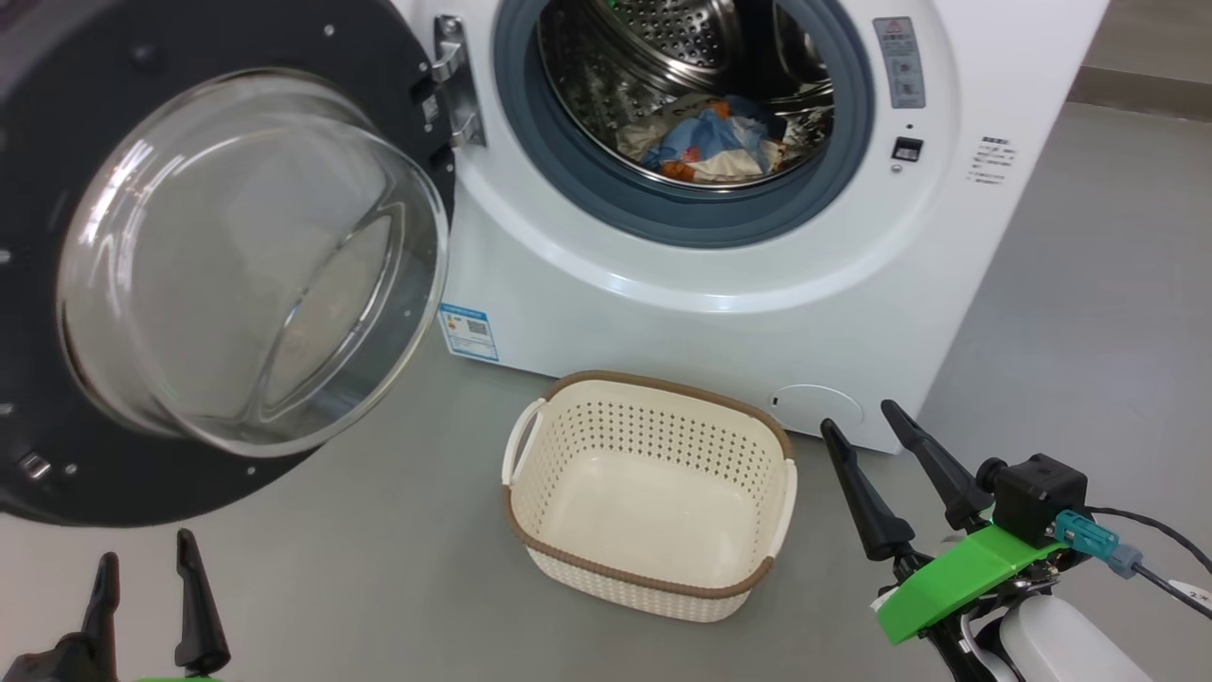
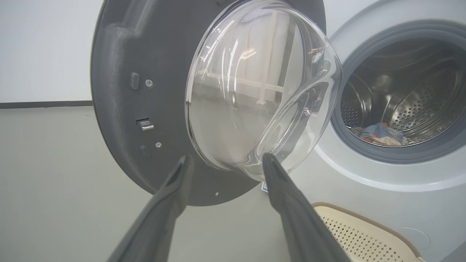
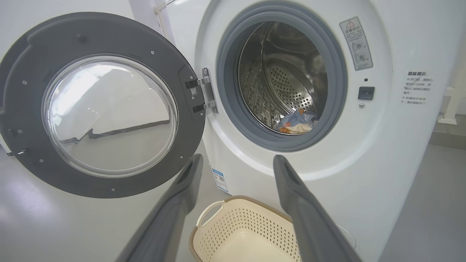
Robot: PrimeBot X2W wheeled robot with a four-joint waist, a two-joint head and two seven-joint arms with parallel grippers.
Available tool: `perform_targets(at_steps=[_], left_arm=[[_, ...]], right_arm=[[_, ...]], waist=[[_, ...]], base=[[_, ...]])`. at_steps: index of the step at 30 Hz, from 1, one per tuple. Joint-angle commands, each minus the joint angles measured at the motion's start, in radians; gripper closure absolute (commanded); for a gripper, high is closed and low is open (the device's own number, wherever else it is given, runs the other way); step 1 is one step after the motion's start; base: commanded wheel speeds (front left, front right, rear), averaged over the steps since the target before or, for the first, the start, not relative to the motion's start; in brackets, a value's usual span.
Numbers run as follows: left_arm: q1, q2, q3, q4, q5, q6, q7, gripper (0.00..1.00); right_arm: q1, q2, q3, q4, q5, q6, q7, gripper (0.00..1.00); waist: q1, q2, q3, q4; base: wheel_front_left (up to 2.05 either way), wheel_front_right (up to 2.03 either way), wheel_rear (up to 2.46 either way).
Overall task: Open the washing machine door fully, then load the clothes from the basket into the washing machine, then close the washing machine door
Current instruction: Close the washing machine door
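While the washing machine door (image 1: 237, 265) hangs swung wide across the upper left of the head view, its glass bowl bulging toward the camera, the white washing machine (image 1: 720, 303) takes up the top centre with its round mouth uncovered. The clothes (image 1: 710, 142) (blue with an orange-brown print, a pale piece among them) lie in a small heap at the bottom of the steel drum (image 1: 663, 47), upper centre of the frame, behind the grey-blue gasket (image 1: 568, 180). The basket (image 1: 663, 384) sits on the grey floor (image 1: 379, 530) in the lower centre, just in front of the machine, its perforated walls and smooth bottom in plain sight. The left gripper (image 1: 147, 547) shows in the lower left corner, below the door, fingers spread and released. The right gripper (image 1: 859, 415) stands at the lower right, beside the basket's right end and near the round white filter cap (image 1: 816, 407), its fingers likewise parted, gripping nothing.
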Motion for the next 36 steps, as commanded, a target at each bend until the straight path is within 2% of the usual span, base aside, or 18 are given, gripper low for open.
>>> perform_targets(at_steps=[1, 12, 35, 36], left_arm=[[-0.023, 0.016, 0.026, -0.020, 0.012, 0.003, -0.006, 0.00], [-0.019, 0.013, 0.024, -0.016, 0.017, 0.001, -0.006, 0.00], [-0.020, 0.024, 0.044, -0.021, 0.018, -0.002, -0.006, 0.00], [-0.021, 0.024, 0.045, -0.021, 0.018, -0.002, -0.006, 0.15]], right_arm=[[-0.012, -0.005, 0.014, -0.018, 0.012, 0.004, -0.008, 0.00], [-0.016, -0.005, 0.031, -0.013, 0.020, 0.004, -0.008, 0.00], [-0.011, -0.007, 0.050, -0.013, 0.034, 0.004, -0.008, 0.00], [-0.011, -0.007, 0.051, -0.013, 0.035, 0.004, -0.008, 0.00]], waist=[[0.0000, 0.0000, 0.003, 0.016], [0.0000, 0.0000, -0.008, 0.051], [0.0000, 0.0000, -0.008, 0.020], [0.0000, 0.0000, -0.008, 0.018]], base=[[0.00, 0.00, 0.00], [0.00, 0.00, 0.00], [0.00, 0.00, 0.00], [0.00, 0.00, 0.00]])
